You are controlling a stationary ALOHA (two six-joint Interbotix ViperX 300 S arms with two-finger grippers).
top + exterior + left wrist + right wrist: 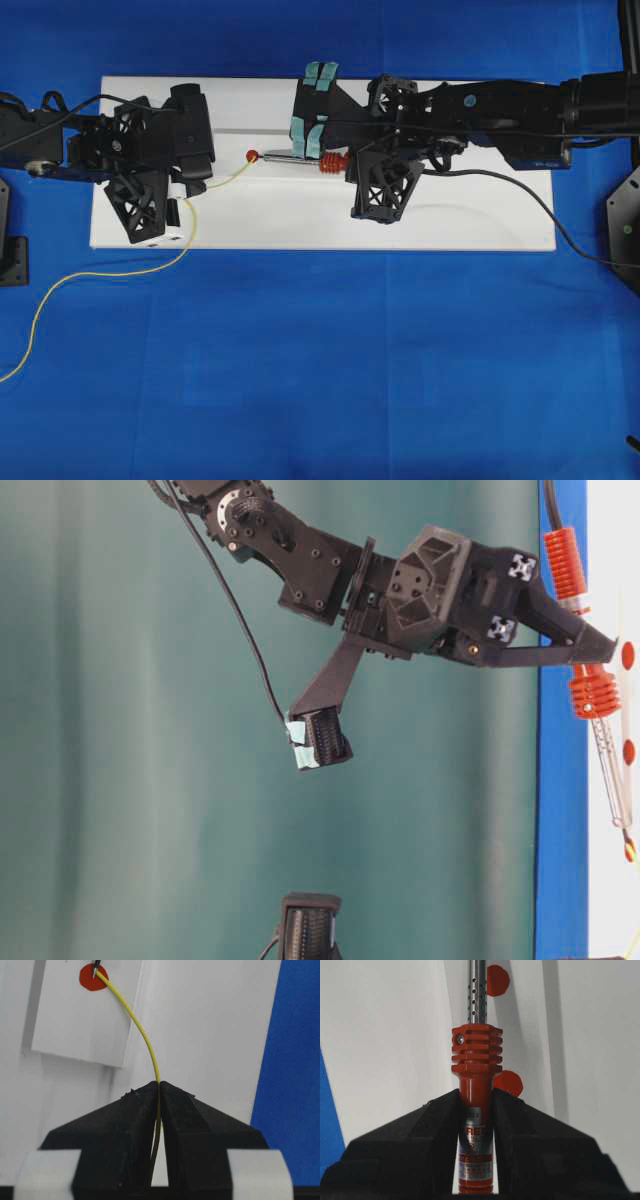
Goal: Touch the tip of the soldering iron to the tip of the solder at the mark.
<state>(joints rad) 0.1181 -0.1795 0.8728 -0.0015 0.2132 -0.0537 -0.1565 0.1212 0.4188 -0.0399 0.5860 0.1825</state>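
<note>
Your left gripper (159, 1091) is pinching the solder (142, 1035), whose tip is meeting the soldering iron (475, 1125) point on the red mark (93, 978). Your right gripper (476, 1110) is clamping the iron's handle; its point is cut off there.

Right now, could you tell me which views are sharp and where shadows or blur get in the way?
Left wrist view: the solder and red mark are crisp, the left gripper nearest the lens soft. Right wrist view: the soldering iron is sharp and soft shadows band the white board. Table-level view: turned sideways, backdrop blurred. Overhead view: evenly lit.
</note>
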